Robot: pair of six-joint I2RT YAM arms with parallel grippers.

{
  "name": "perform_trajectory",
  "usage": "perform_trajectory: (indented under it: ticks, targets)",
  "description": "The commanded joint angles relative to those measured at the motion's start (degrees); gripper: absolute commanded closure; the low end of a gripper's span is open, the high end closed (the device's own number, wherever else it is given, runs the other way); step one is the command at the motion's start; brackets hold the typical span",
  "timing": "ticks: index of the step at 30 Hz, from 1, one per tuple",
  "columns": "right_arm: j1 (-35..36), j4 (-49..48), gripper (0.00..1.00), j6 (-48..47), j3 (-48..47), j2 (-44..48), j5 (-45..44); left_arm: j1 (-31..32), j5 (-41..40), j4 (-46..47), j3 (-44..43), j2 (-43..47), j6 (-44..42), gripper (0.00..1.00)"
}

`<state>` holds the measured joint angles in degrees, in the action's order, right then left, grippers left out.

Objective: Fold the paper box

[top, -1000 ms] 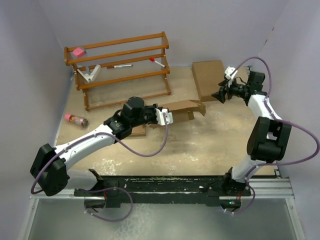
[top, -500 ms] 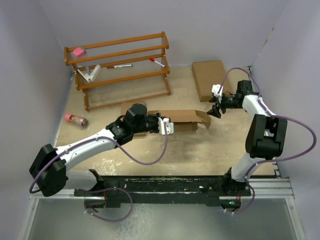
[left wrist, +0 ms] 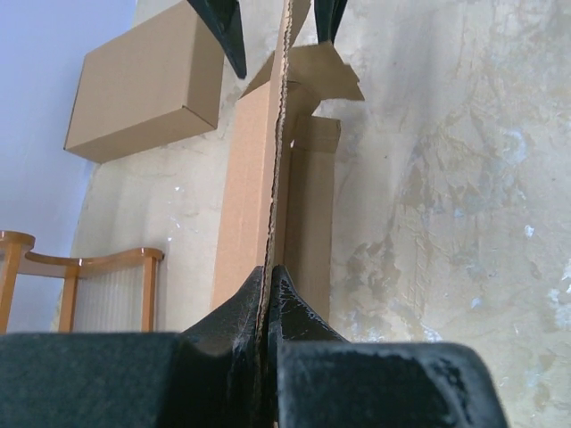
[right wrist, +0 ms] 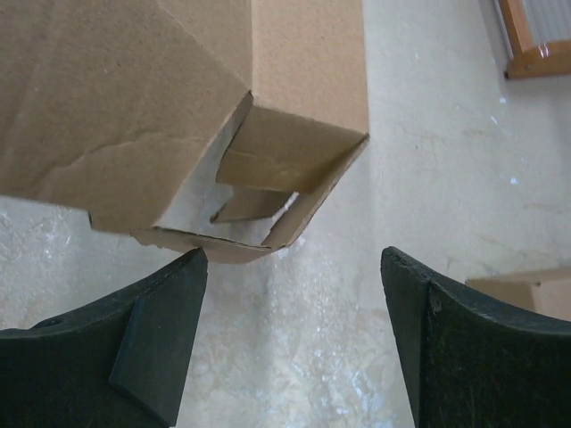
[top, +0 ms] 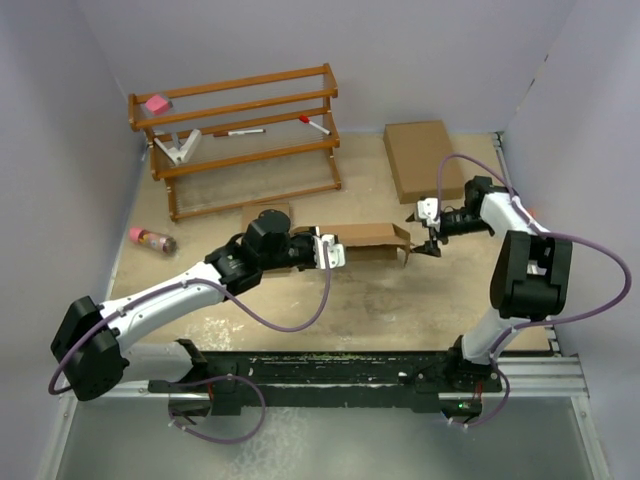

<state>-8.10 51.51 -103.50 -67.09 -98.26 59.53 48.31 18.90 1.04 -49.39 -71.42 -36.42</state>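
The paper box (top: 368, 240) is a slim brown cardboard tube held up above the middle of the table, its right end open with loose flaps. My left gripper (top: 334, 251) is shut on a thin upright cardboard wall at its left end; in the left wrist view the jaws (left wrist: 269, 273) pinch that edge and the paper box (left wrist: 252, 187) runs away from them. My right gripper (top: 426, 234) stands open at the box's right end. In the right wrist view the open end (right wrist: 259, 192) sits just above the gap (right wrist: 294, 259), near the left fingertip (right wrist: 183, 272).
A larger flat brown box (top: 419, 158) lies at the back right. Another small brown box (top: 264, 213) sits behind my left arm. A wooden rack (top: 240, 135) with pens and a pink item stands at the back left. A pink bottle (top: 150, 240) lies at the left.
My right gripper has come down and left from beside the large box to the paper box's right end. My left arm has drawn the paper box nearer and levelled it.
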Motion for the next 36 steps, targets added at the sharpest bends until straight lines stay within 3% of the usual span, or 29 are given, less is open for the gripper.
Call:
perform_trajectory:
  ticks: [1,11,16,22,26,36]
  targets:
    - [2.5,-1.3,0.19,0.7,0.6,1.8,1.8,0.2,2.2,1.2,-0.2,2.6,5.4,0.96]
    - [3.4,-0.7,0.40,2.5,0.6,-0.6,2.0,0.3,0.2,-3.5,-3.4,-0.6,14.6,0.96]
    - [4.6,-8.6,0.44,12.3,2.0,-0.1,1.5,0.3,-2.1,-5.0,-6.2,-3.6,20.4,0.96]
    - [5.7,-19.5,0.45,24.5,3.1,-0.3,3.3,-0.4,-5.0,-5.7,-9.6,-6.5,23.4,0.96]
    - [6.3,-24.5,0.42,28.6,2.0,-2.1,3.5,-4.2,-3.6,-8.2,-13.2,-9.3,25.2,0.96]
    - [6.4,-18.8,0.35,26.5,-7.7,-9.3,5.4,-15.9,7.0,-11.5,-19.2,-16.6,28.6,0.96]
